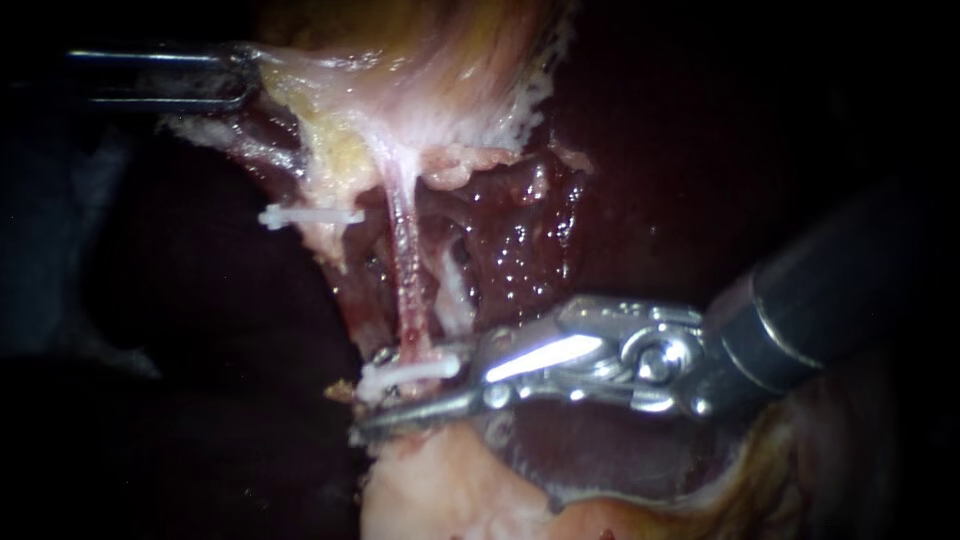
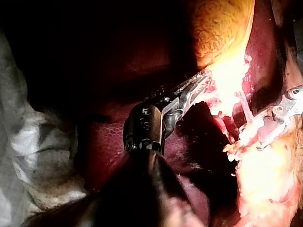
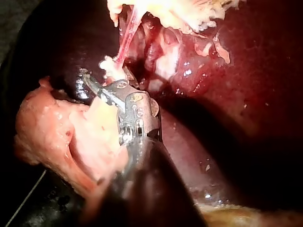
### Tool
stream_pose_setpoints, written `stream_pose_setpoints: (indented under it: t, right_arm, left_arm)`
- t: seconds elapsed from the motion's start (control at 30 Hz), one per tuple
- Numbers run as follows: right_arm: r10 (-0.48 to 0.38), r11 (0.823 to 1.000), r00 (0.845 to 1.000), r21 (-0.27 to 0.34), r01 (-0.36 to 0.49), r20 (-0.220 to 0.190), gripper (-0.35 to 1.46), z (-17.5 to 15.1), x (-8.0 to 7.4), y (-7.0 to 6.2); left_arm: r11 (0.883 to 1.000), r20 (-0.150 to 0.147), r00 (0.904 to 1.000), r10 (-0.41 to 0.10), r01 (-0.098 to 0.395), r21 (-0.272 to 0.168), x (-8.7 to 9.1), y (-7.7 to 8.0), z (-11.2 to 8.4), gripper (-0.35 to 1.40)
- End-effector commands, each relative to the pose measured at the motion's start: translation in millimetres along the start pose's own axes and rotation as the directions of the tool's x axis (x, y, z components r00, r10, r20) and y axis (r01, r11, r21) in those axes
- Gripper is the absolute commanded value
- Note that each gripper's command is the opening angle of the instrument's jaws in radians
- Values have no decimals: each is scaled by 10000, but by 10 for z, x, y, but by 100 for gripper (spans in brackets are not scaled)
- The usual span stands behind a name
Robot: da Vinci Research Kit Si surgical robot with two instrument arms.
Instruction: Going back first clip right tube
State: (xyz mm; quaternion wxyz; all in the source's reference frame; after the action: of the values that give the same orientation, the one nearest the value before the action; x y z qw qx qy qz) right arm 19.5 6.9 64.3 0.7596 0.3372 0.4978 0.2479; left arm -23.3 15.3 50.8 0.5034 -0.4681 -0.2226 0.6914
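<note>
Dark red glistening liver [image 1: 520,240] backs our field. Our right instrument [image 1: 415,392], slender steel, holds its jaws parted, with the small white plastic clip [image 1: 410,375] between them across the near end of the thin pink right tube [image 1: 405,265]. Far left, our left instrument [image 1: 235,78] clamps pale gallbladder tissue [image 1: 330,90].

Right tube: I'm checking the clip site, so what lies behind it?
Behind the right tube shows dark red, glistening liver. A white clip crosses its lower end, with the right instrument's tip around it; whatever lies behind clip and tip is covered.
</note>
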Motion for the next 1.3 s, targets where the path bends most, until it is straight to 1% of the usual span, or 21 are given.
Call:
stream_pose_setpoints:
  t: [0.03,0.1,0.17,0.23,0.37,0.5,0.6,0.63,0.73,0.83,0.87,0.93,0.97,1.07,1.23,1.3]
  right_arm:
    - [-211,9997,9998,-154,211,-6,49,-2,0,3]
    - [-611,9971,9981,-466,609,-17,50,-9,-2,9]
    - [-861,9940,9963,-675,856,-49,50,-18,-4,11]
    - [-1096,9901,9939,-895,1085,-73,50,-30,-6,10]
    - [-1683,9798,9857,-1098,1669,-37,50,-59,-5,6]
    - [-2374,9653,9714,-1105,2364,47,50,-98,4,1]
    - [-2948,9499,9555,-1045,2944,122,50,-129,10,-2]
    - [-3084,9457,9511,-1028,3085,169,50,-140,11,-3]
    - [-3483,9311,9364,-1001,3509,432,50,-159,10,-5]
    - [-3762,9189,9224,-920,3836,880,50,-168,6,-6]
    - [-3821,9159,9177,-878,3918,1091,50,-170,4,-6]
    - [-3988,9082,9080,-818,4105,1284,50,-173,3,-7]
    - [-4045,9057,9050,-800,4164,1318,50,-174,2,-7]
    - [-4103,9032,9023,-781,4221,1323,50,-175,1,-8]
    - [-4214,8981,8970,-757,4332,1334,50,-177,1,-8]
    - [-4215,8981,8969,-754,4333,1334,50,-177,0,-8]
  left_arm:
    - [10000,-3,10000,-1,1,2,0,0,0,-35]
    - [10000,-3,10000,0,0,2,0,0,0,-35]
    - [10000,-2,10000,0,0,1,0,0,0,-35]
    - [10000,-2,10000,0,0,0,0,0,0,-35]
    - [10000,-2,10000,1,-1,0,0,0,0,-35]
    - [10000,-2,10000,1,-1,0,0,0,0,-35]
    - [10000,-2,10000,1,-1,0,0,0,0,-35]
    - [10000,-2,10000,1,-1,0,-1,0,0,-35]
    - [10000,-4,10000,1,-1,3,-1,0,0,-35]
    - [10000,-7,10000,3,-3,8,-1,0,1,-35]
    - [10000,-11,10000,5,-5,12,-1,0,1,-35]
    - [10000,-15,10000,8,-8,19,-2,0,2,-35]
    - [10000,-4,10000,8,-8,-3,-2,0,3,-35]
    - [10000,-1,10000,7,-7,-10,-3,1,7,-35]
    - [10000,-28,10000,37,-37,-45,-8,-1,19,-35]
    - [10000,68,10000,71,-70,-50,-12,-3,26,-35]
